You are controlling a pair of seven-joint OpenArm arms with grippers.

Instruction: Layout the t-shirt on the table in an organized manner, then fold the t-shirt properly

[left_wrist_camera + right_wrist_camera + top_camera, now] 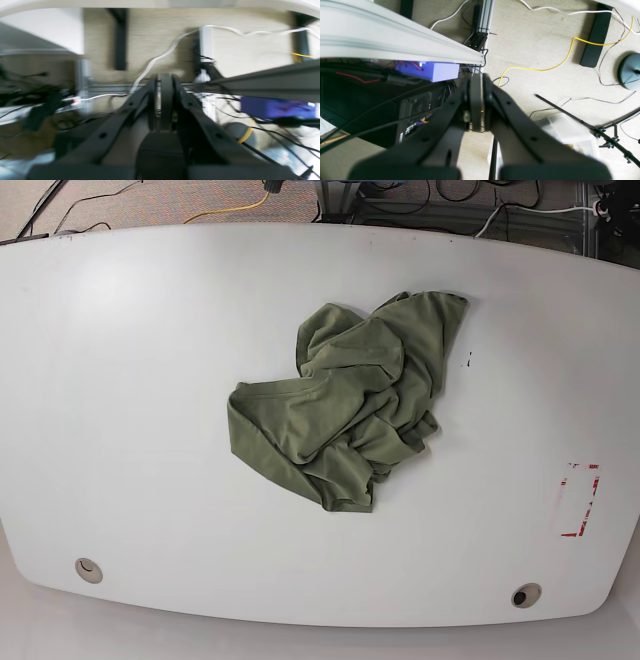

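The olive-green t-shirt (350,405) lies crumpled in a heap near the middle of the white table (130,380) in the base view. Neither arm shows in that view. In the left wrist view, my left gripper (163,82) is shut with nothing between its fingers, pointing at the floor and frame beyond the table; the picture is blurred. The right wrist view has my right gripper (478,82) likewise shut and empty, over carpet and cables. The t-shirt is out of both wrist views.
A red tape rectangle (578,500) marks the table's right side. Two round grommets (88,569) (524,594) sit near the front edge. Off the table lie aluminium rails (395,42), a purple box (432,70), a yellow cable (545,68) and black cables.
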